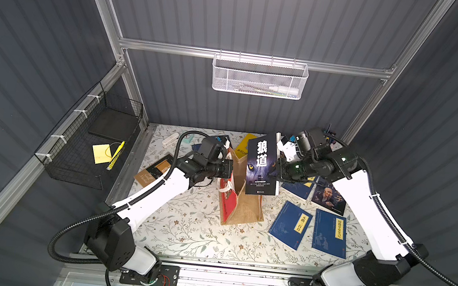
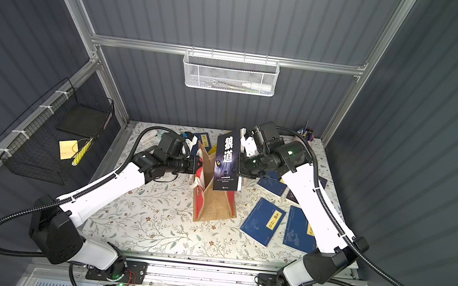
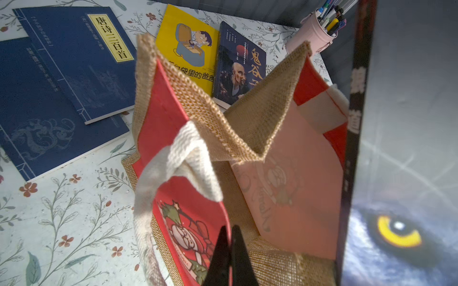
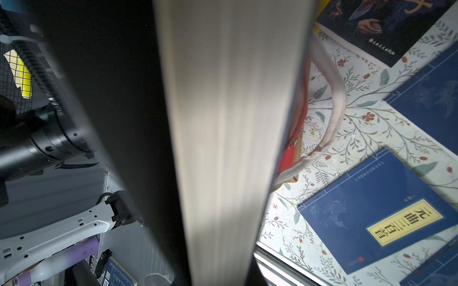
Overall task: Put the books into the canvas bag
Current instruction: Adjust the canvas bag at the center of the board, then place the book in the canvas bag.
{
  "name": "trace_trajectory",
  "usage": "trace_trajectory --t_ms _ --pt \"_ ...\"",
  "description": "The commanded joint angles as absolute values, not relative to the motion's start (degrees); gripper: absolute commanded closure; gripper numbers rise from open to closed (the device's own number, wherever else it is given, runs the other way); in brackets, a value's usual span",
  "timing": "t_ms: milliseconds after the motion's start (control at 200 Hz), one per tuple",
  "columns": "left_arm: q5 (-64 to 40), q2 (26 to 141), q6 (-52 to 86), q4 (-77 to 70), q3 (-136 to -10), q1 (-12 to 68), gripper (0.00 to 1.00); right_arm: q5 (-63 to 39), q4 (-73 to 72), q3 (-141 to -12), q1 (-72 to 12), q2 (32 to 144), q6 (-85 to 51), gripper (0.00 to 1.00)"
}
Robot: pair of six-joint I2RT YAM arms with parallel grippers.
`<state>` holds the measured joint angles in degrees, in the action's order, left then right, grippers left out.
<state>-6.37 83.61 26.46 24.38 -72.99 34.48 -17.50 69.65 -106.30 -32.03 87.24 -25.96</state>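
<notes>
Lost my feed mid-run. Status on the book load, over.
Left gripper shut on canvas bag rim, holding mouth open. Right gripper shut on wolf book, over the bag mouth, not yet in. Bag's end panel folded inward, narrowing the mouth.

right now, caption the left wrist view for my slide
Left gripper pinching the open canvas bag by its red panel, wolf-cover book upright beside it, navy books flat on the table.

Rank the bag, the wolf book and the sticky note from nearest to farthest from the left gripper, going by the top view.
1. Bag: the left gripper is shut on its red side panel.
2. Wolf book: just to the right, over the bag's mouth.
3. Sticky note: far left, in the wire basket on the side wall.
</notes>
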Motion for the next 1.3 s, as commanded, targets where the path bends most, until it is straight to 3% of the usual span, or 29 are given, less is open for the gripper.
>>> trace_trajectory --t_ms 0,335,610,1036,1296 --pt "-5.63 82.08 27.20 24.98 -73.43 34.89 1.00 -14.73 72.24 -113.13 -32.01 88.14 -22.85 1.00" --pt "-6.68 82.22 26.78 24.74 -73.80 34.87 1.00 -13.41 74.29 -126.56 -31.34 94.02 -20.66 1.00" --pt "-6.59 82.31 28.50 24.61 -73.17 34.89 1.00 -14.82 75.39 -123.55 -35.07 99.59 -17.26 1.00" --pt "-1.01 82.68 35.11 26.72 -73.35 34.74 1.00 -15.16 79.33 -107.31 -38.19 89.98 -17.16 1.00" --pt "-4.18 82.99 37.05 24.03 -72.51 34.80 1.00 -12.34 83.23 -111.46 -38.94 96.54 -17.96 1.00"
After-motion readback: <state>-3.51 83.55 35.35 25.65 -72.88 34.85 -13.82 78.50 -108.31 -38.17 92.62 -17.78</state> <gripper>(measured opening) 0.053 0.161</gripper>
